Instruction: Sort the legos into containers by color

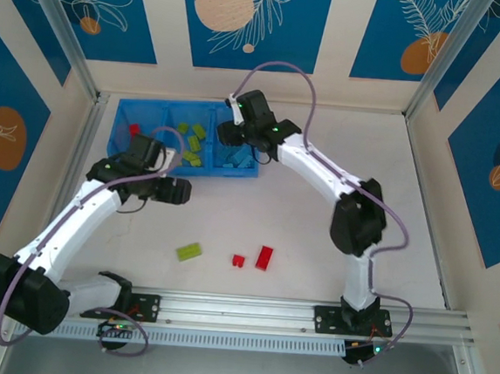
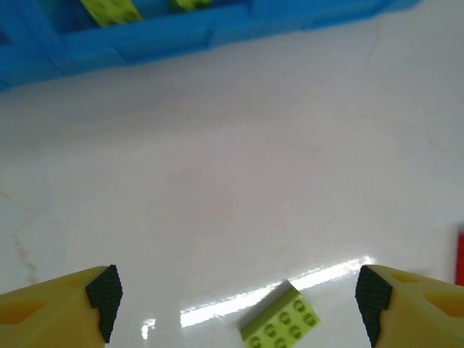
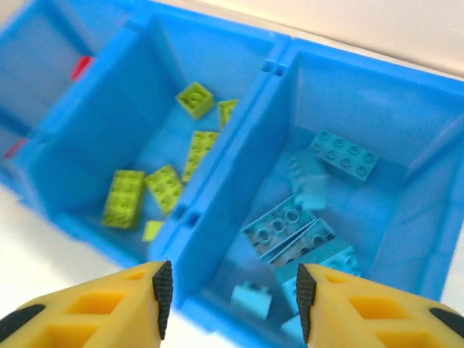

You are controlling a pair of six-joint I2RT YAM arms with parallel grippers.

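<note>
The left tool (image 2: 237, 301) hung spread, empty, short of the lime brick (image 2: 280, 324) on the desk (image 2: 217, 181), the right tool (image 3: 230, 293) parted, empty, over the tray (image 3: 250, 123); an off-centre closure might skid that brick aside.

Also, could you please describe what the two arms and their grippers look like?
The left arm and right arm have white shells with black joints, each trailing a loose lilac cable. The left gripper and right gripper have yellow fingers tipped with black textured pads.
</note>
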